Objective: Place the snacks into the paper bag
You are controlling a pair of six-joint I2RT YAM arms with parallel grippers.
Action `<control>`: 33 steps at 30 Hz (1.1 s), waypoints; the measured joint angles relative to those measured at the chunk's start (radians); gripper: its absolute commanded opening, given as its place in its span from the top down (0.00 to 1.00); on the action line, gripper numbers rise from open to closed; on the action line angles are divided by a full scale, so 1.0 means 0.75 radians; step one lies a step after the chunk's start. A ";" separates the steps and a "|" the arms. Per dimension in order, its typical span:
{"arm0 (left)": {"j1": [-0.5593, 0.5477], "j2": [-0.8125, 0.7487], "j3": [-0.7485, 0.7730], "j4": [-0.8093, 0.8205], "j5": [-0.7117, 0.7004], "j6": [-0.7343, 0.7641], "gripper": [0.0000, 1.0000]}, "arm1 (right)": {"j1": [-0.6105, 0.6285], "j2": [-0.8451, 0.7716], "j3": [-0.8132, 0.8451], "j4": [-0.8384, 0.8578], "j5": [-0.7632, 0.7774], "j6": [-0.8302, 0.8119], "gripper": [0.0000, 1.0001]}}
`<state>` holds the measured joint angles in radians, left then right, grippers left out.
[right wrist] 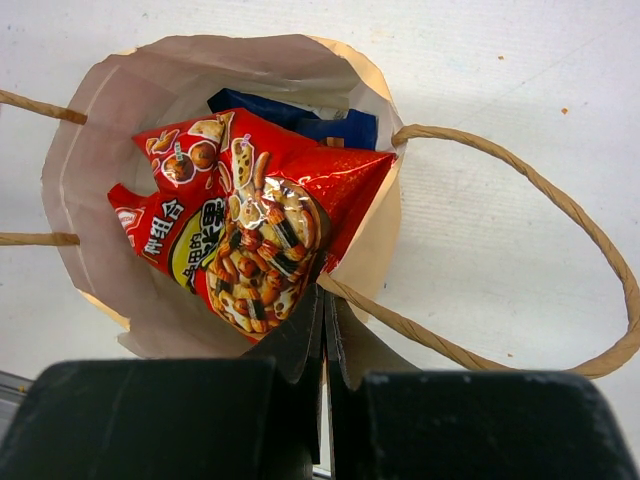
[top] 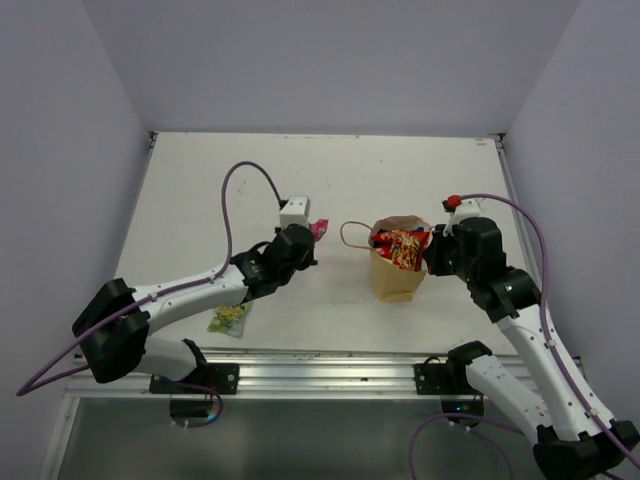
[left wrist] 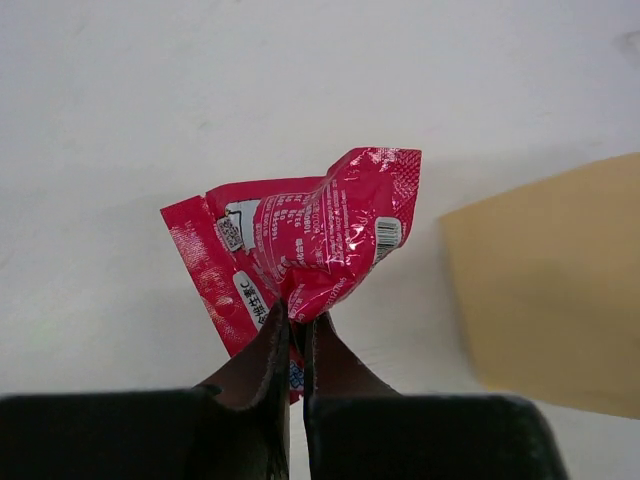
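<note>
The tan paper bag (top: 398,281) stands open mid-table with a red snack packet (top: 404,248) and a blue one (right wrist: 300,112) inside. My right gripper (top: 433,256) is shut on the bag's right rim, where a loop handle (right wrist: 520,190) joins it. In the right wrist view the gripper (right wrist: 325,298) pinches that rim beside the red packet (right wrist: 250,235). My left gripper (top: 311,241) is shut on a small pink packet (top: 320,229), left of the bag. The left wrist view shows it (left wrist: 298,322) gripping the crumpled pink packet (left wrist: 310,240) at its lower edge, with the bag (left wrist: 550,290) to the right. A small green packet (top: 230,318) lies by the left arm.
The table's (top: 330,170) white walls rise on three sides. A metal rail (top: 320,370) runs along the near edge with both arm bases. The bag's other handle (top: 352,240) sticks out to its left, toward the left gripper.
</note>
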<state>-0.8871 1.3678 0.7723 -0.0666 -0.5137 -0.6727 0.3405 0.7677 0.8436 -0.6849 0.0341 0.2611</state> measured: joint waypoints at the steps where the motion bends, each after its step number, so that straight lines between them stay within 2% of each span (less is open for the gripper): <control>1: -0.025 0.000 0.092 0.014 0.033 0.043 1.00 | 0.000 0.001 0.000 0.001 0.000 0.000 1.00; 5: -0.140 -0.001 0.399 0.133 0.225 0.176 1.00 | 0.000 0.007 0.000 0.002 0.000 0.000 1.00; 9: -0.217 0.035 0.571 0.232 0.452 0.221 1.00 | 0.000 0.007 0.000 0.003 -0.001 0.000 1.00; 12: -0.235 0.125 0.632 0.297 0.588 0.225 1.00 | 0.000 0.007 0.000 0.003 -0.001 0.000 1.00; 18: -0.254 0.374 0.631 0.351 0.791 0.201 1.00 | 0.000 0.006 0.000 0.002 0.001 0.001 1.00; 24: -0.256 0.547 0.673 0.322 0.830 0.166 1.00 | -0.009 0.006 -0.003 -0.015 0.031 0.000 1.00; 33: -0.258 0.642 0.905 0.066 0.757 0.108 1.00 | -0.019 0.005 -0.006 -0.014 0.087 0.000 1.00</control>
<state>-1.0805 1.8492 1.4513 -0.0174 0.0540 -0.5919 0.3260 0.7712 0.8391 -0.6952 0.0994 0.2611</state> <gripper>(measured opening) 0.038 0.007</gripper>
